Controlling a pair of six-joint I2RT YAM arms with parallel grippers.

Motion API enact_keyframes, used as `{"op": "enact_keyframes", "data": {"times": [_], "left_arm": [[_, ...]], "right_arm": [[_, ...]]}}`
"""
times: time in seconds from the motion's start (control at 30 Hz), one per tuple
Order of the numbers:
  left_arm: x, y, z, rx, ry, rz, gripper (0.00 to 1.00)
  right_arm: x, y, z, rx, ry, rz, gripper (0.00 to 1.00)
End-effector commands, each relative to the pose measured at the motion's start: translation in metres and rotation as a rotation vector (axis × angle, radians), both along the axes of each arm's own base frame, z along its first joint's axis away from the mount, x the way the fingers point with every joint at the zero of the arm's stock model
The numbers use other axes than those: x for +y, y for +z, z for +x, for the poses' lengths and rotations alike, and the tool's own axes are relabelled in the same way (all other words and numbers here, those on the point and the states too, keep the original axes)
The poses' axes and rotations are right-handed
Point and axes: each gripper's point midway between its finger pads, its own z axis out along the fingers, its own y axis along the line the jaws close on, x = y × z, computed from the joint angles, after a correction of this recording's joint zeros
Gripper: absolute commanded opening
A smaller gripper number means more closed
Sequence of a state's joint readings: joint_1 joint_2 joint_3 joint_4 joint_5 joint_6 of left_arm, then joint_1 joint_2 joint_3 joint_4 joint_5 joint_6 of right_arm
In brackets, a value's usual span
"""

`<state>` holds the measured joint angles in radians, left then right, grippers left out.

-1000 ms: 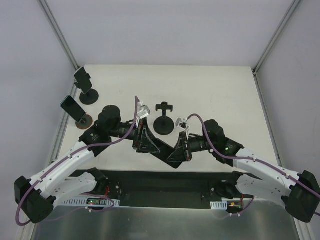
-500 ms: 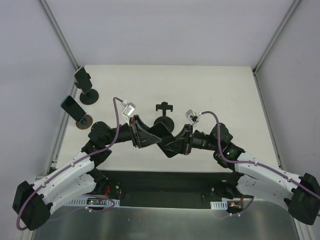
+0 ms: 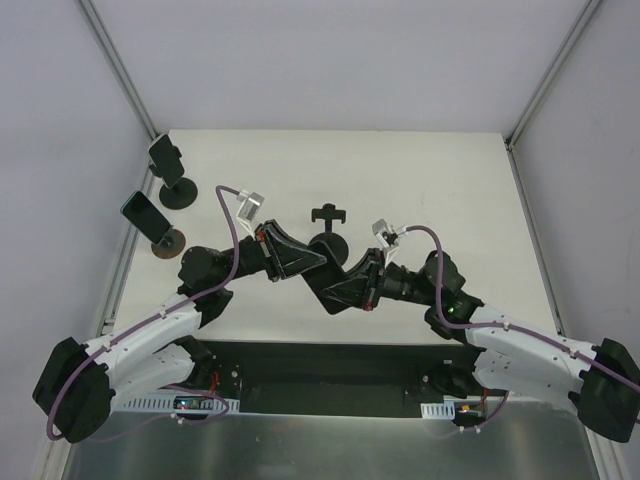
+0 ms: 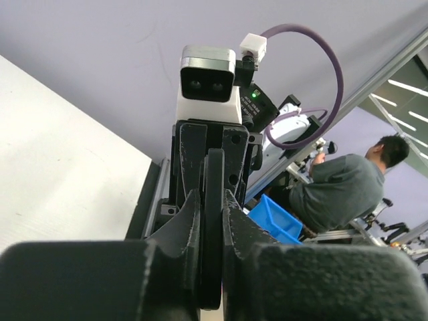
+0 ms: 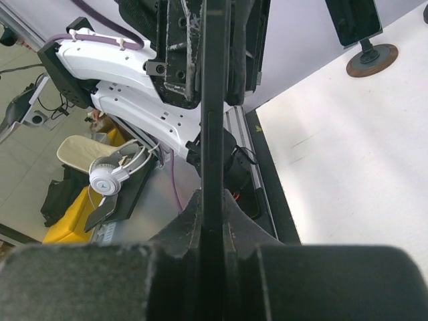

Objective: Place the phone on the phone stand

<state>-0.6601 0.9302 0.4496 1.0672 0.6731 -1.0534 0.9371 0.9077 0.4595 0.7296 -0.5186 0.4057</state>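
Seen from above, two robot arms reach toward each other over the near middle of a white table point(image 3: 450, 190), their black grippers meeting tip to tip. The left gripper point(image 3: 303, 262) and the right gripper point(image 3: 343, 288) are both clamped on the same phone point(image 5: 212, 100), a thin dark slab lifted off the table and held between them. In the left wrist view the phone stands edge-on in the centre, with the left fingers point(image 4: 190, 221) pressed against both of its flat faces. The right arm's white camera point(image 4: 207, 80) faces back from just behind it. In the right wrist view the phone is again edge-on, a narrow vertical strip, with the right fingers point(image 5: 187, 214) tight against either face near its lower end. The phone stand point(image 3: 327, 238), black with a round base and a small cross-shaped cradle, sits on the table just beyond the joined grippers, and the phone is not on it. Along the table's far-left edge, a far-left stand point(image 3: 170, 175) and a near-left stand point(image 3: 152, 225) each carry a dark handset. Beyond the table, the wrist views show a seated person point(image 4: 338, 194) in grey, a blue bin point(image 4: 277, 224) and white headphones point(image 5: 107, 179).
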Motion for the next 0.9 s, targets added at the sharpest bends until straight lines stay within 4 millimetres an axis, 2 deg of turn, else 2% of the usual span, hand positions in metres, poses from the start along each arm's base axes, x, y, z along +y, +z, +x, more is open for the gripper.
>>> {"op": "enact_keyframes", "data": {"times": [0.0,0.03,0.07,0.1,0.13,0.17,0.2,0.23,0.27,0.3,0.33,0.37,0.4,0.43,0.47,0.5,0.53,0.57,0.6,0.63,0.67,0.7,0.73,0.87], "left_arm": [[0.009,0.037,-0.016,-0.137,-0.026,-0.093,0.00],[0.009,0.037,-0.015,-0.141,-0.015,-0.080,0.00],[0.009,0.036,-0.014,-0.146,-0.003,-0.060,0.00],[0.007,0.025,-0.006,-0.129,0.040,0.025,0.00],[0.008,0.022,-0.003,-0.136,0.073,0.071,0.00],[0.009,0.012,0.002,-0.120,0.106,0.137,0.00],[0.017,0.001,0.007,-0.135,0.163,0.258,0.00],[0.025,-0.008,0.020,-0.113,0.254,0.333,0.00],[0.033,-0.012,0.025,-0.118,0.309,0.389,0.00],[0.044,-0.002,0.028,-0.199,0.373,0.425,0.00],[0.059,-0.026,0.037,-0.133,0.449,0.542,0.00],[0.068,-0.029,0.039,-0.137,0.487,0.579,0.00],[0.078,-0.028,0.039,-0.173,0.523,0.612,0.00],[0.087,-0.037,0.038,-0.153,0.543,0.662,0.00],[0.095,-0.041,0.041,-0.149,0.587,0.690,0.00],[0.102,-0.039,0.039,-0.170,0.609,0.694,0.00],[0.106,-0.040,0.038,-0.170,0.622,0.699,0.00],[0.109,-0.042,0.038,-0.168,0.636,0.708,0.00],[0.112,-0.041,0.036,-0.177,0.643,0.700,0.00],[0.113,-0.041,0.035,-0.184,0.644,0.698,0.00],[0.114,-0.040,0.034,-0.187,0.647,0.695,0.00],[0.114,-0.040,0.033,-0.191,0.647,0.693,0.00],[0.114,-0.040,0.034,-0.189,0.648,0.695,0.00],[0.108,-0.044,0.034,-0.176,0.619,0.702,0.00]], "right_arm": [[0.000,0.027,0.005,-0.050,-0.039,0.084,0.01],[0.000,0.025,0.007,-0.047,-0.048,0.070,0.04],[0.001,0.011,0.010,-0.014,-0.064,0.015,0.16],[-0.003,0.011,0.011,-0.014,-0.084,-0.001,0.33],[-0.006,0.005,0.020,-0.016,-0.144,-0.035,0.65],[-0.012,-0.021,0.025,0.041,-0.182,-0.144,0.79],[-0.019,-0.017,0.034,0.039,-0.254,-0.167,0.89],[-0.025,-0.022,0.039,0.039,-0.296,-0.215,0.96],[-0.035,-0.043,0.040,0.076,-0.326,-0.320,0.96],[-0.046,-0.049,0.050,0.079,-0.402,-0.366,0.96],[-0.051,-0.038,0.056,0.081,-0.449,-0.373,0.96],[-0.067,-0.060,0.056,0.117,-0.487,-0.490,0.96],[-0.081,-0.062,0.071,0.116,-0.589,-0.543,0.96],[-0.087,-0.049,0.078,0.095,-0.627,-0.560,0.96],[-0.100,-0.054,0.080,0.087,-0.659,-0.645,0.96],[-0.109,-0.057,0.092,0.082,-0.735,-0.706,0.96],[-0.111,-0.054,0.097,0.078,-0.758,-0.733,0.97],[-0.108,-0.035,0.101,0.060,-0.767,-0.725,0.93],[-0.104,-0.041,0.110,0.054,-0.778,-0.780,0.88],[-0.101,-0.034,0.116,0.053,-0.793,-0.787,0.77],[-0.097,-0.020,0.121,0.054,-0.807,-0.783,0.73],[-0.090,-0.026,0.131,0.058,-0.817,-0.827,0.69],[-0.085,-0.025,0.136,0.064,-0.825,-0.836,0.63],[-0.061,-0.024,0.157,0.059,-0.832,-0.854,0.51]]}}
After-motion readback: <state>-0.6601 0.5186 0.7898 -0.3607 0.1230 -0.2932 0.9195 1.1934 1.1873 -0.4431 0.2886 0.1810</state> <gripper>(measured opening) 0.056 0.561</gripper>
